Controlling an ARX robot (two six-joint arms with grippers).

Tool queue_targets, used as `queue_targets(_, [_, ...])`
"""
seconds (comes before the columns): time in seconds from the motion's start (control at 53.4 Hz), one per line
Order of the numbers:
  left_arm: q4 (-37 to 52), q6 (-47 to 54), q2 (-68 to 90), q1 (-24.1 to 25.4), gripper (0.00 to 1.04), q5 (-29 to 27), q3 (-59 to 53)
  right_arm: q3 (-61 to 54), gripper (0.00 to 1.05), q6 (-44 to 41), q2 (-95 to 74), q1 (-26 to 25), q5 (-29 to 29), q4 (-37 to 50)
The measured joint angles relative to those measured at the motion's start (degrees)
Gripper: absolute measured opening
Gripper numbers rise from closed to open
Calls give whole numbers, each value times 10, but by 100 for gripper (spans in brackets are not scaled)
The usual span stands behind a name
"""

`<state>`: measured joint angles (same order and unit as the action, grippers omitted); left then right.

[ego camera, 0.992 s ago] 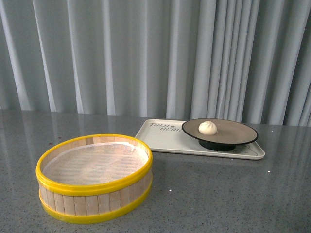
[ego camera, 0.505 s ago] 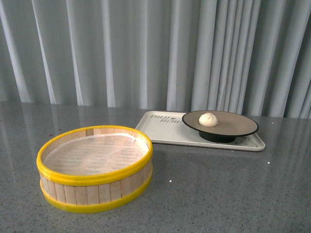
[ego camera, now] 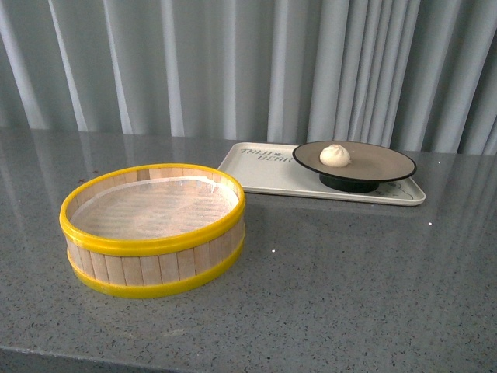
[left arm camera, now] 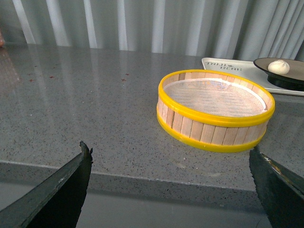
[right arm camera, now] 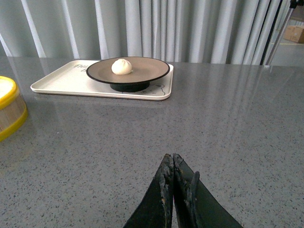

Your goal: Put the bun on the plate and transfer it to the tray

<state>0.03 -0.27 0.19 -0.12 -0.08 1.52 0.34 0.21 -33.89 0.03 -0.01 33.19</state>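
My front view: tray (ego camera: pixel 256 172) lettering partly covered by plate (ego camera: pixel 388 165), remainder too small to read. Plate rim partly hides tray's right-hand print. Right wrist view: steamer basket (right arm camera: pixel 10 109) cut by picture edge, only sliver visible. Left wrist view: plate cropped at picture edge; left gripper fingers (left arm camera: pixel 57 192) both cropped by frame.

Left gripper (left arm camera: pixel 173 190): jaws spread wide apart, holding nothing, dark fingertips (left arm camera: pixel 61 190) at both lower corners of its wrist view. Right gripper (right arm camera: pixel 173 159): fingers pressed together, empty. Neither arm appears in the front view.
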Motion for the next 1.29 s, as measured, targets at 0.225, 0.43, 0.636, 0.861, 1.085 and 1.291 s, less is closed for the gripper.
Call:
queue_targets(0.225, [0,0,0,0,98,0,0,0,2,0,70,0,0,-65])
queue_targets(0.43, [0,0,0,0,98,0,0,0,2,0,129,0,0,-122])
queue_targets(0.636, [0,0,0,0,98,0,0,0,2,0,170,0,0,-162])
queue_targets(0.861, [0,0,0,0,98,0,0,0,2,0,209,0,0,-200])
queue_targets(1.085, [0,0,0,0,98,0,0,0,2,0,256,0,0,-250])
queue_targets(1.291, [0,0,0,0,98,0,0,0,2,0,336,0,0,-331])
